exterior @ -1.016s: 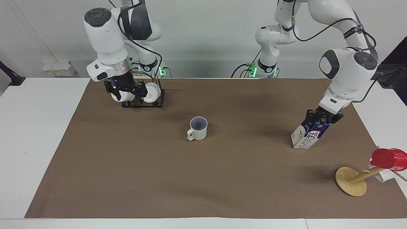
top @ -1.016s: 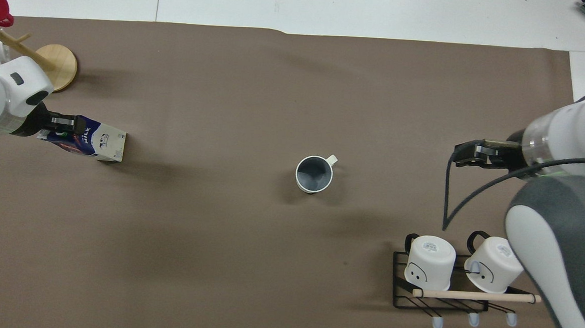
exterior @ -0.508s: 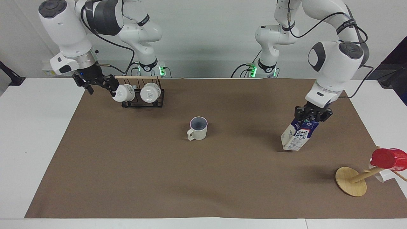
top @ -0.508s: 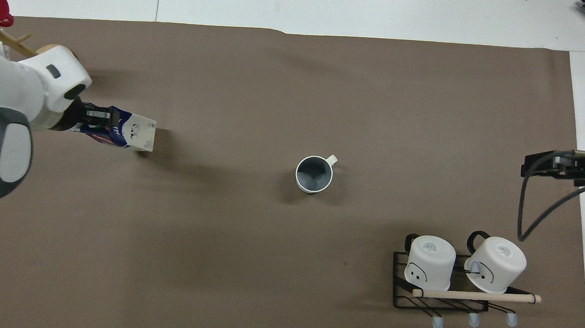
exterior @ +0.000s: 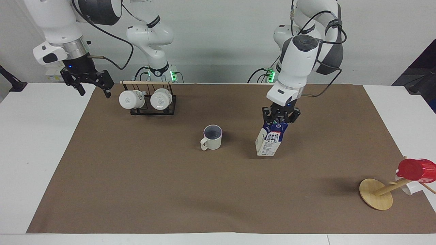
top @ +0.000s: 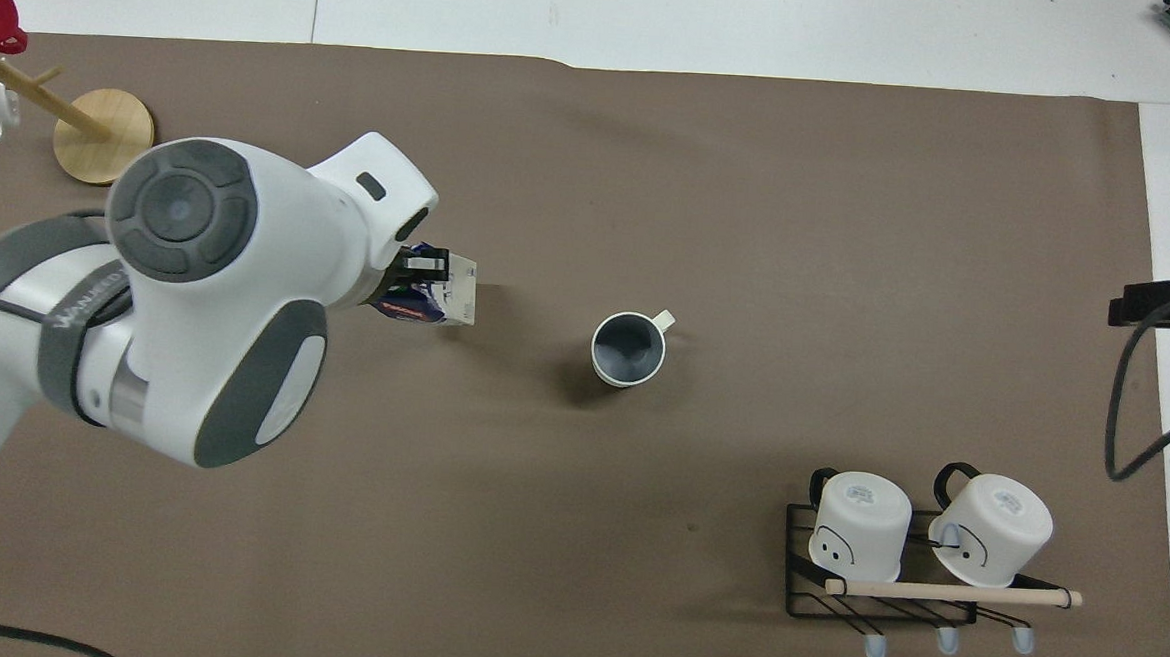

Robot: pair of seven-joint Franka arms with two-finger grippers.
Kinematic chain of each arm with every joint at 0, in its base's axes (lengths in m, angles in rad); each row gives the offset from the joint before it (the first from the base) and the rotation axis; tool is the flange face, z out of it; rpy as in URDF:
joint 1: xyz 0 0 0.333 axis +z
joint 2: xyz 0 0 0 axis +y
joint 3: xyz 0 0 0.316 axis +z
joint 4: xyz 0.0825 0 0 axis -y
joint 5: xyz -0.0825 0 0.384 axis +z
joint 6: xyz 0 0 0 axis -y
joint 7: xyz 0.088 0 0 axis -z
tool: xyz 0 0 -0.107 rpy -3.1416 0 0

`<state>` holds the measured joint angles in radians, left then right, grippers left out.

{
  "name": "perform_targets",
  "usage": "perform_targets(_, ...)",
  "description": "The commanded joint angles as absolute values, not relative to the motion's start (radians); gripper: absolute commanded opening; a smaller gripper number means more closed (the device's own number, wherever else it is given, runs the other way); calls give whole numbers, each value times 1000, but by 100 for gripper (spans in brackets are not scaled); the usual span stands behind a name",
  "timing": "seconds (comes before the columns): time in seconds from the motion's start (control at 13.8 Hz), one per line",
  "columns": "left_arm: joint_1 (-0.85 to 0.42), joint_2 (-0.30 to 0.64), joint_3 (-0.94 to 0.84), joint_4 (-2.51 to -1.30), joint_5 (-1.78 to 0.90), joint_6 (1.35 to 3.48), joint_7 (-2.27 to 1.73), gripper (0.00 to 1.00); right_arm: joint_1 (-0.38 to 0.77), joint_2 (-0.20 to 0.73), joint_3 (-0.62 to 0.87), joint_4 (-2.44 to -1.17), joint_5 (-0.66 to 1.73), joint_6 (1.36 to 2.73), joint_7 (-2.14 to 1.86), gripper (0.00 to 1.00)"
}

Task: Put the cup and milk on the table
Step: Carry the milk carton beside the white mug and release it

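Milk (exterior: pixel 269 143) first: you've got it pinched by the gable top in the left gripper (exterior: pixel 280 119), fingers closed on the ridge, right of centre in the facing view and just beside the cup (exterior: pixel 212 137). It hangs a bit tilted, and I can't tell whether its base touches the brown sheet yet. A carton like that is probably light but soft-sided, and the gable is the squishy bit, so I'd guess it swings or twists if you move fast. If you regrip, the flat sides lower down look like the steadier hold. Can't tell if it's full, cap's hidden.

Cup is upright on the table (exterior: pixel 136 190), mid-frame, handle pointing left and partly toward the camera in the facing view. Ceramic, so stiff, slick and chippable; the handle or rim are your grab spots. In the overhead view the inside looks empty, just grey.

Right gripper (exterior: pixel 89 82) hangs at upper left over the white table edge, fingers spread wide, holding nothing; that arm's waiting. Next to it the rack (exterior: pixel 151 109) holds two white mugs (exterior: pixel 128 99) on their sides. Lower right, a red cup (exterior: pixel 415 169) sits on a wooden stand (exterior: pixel 375 198).
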<state>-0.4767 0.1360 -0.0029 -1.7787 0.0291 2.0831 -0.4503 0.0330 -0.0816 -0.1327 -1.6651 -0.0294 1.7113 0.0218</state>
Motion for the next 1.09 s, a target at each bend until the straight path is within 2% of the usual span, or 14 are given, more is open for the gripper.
perform_targets(0.0,-544,207,15,-1707,71,2065,-546,18,20,-81,-126,-1568,-25,1605,-5,100)
perform_targets(0.15,-584,213,12,-1712,71,2062,-549,19,18,-80,-127,-1523,-26,1522,-3,100)
perform_targets(0.51,-615,222,11,-1738,66,2079,-555,30,18,-123,-130,-1566,-11,1502,48,100)
perform_targets(0.58,-615,225,11,-1738,66,2080,-555,38,20,-124,-129,-1568,-12,1496,48,100)
perform_targets(0.73,-615,224,9,-1755,60,2082,-543,60,23,-129,-120,-1568,-12,1430,49,100)
perform_targets(0.8,-618,219,8,-1764,58,2082,-545,79,35,-139,-117,-1580,-21,1422,48,100)
perform_targets(0.87,-618,221,9,-1761,57,2082,-545,93,38,-146,-115,-1588,-21,1433,52,100)
perform_targets(0.94,-618,222,9,-1756,58,2082,-545,100,38,-146,-114,-1592,-21,1456,54,100)
perform_targets(1.02,-617,218,11,-1752,57,2080,-545,100,38,-146,-110,-1592,-21,1463,55,100)
